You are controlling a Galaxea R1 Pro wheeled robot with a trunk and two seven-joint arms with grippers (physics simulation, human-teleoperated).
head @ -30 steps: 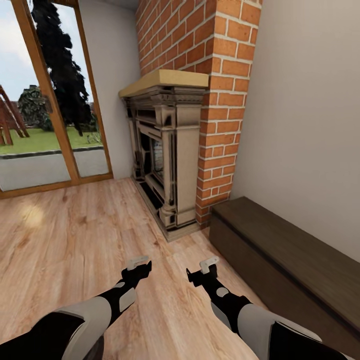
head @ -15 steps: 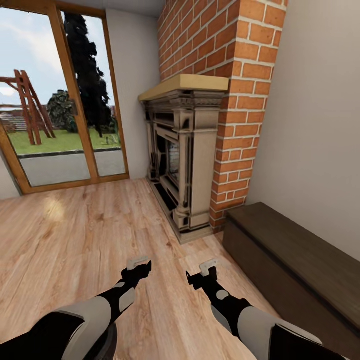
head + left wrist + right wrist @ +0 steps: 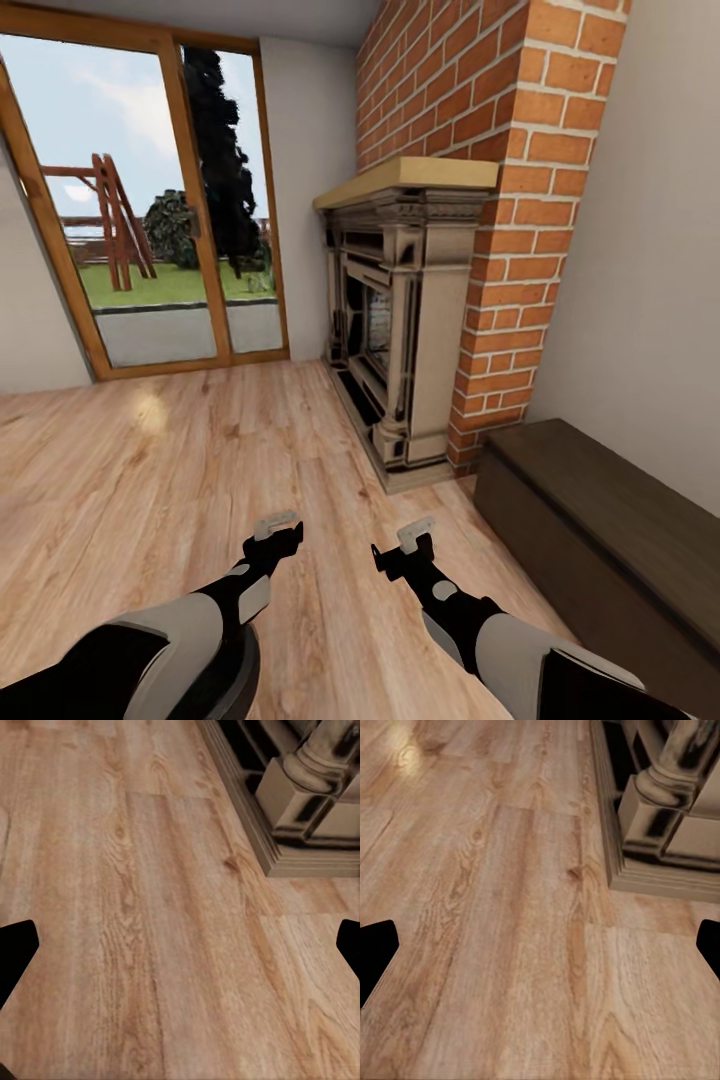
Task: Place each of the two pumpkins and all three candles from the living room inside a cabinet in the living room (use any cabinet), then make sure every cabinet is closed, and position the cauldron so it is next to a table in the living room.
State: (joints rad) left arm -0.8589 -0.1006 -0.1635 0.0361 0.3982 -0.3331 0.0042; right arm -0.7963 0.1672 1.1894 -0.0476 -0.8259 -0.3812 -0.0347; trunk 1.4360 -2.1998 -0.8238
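- Left gripper: held low over the wood floor, near centre of the head view. In the left wrist view its dark fingertips sit at opposite edges of the picture, so the jaws stand wide apart with nothing between them.
- Right gripper: just right of the left one, also over bare floor. Its fingertips likewise show at the far edges of the right wrist view; spread wide, holding nothing.
- Cabinet: long, low, dark brown, against the right wall, near right of the scene. Its front looks flush and closed, though only part of it is in frame.
- Fireplace: ornate beige surround with a pale mantel, set in a red brick chimney, just beyond the far end of the cabinet. Its base moulding shows in both wrist views.
- Glass door: wood-framed, at far left, with lawn and trees outside.
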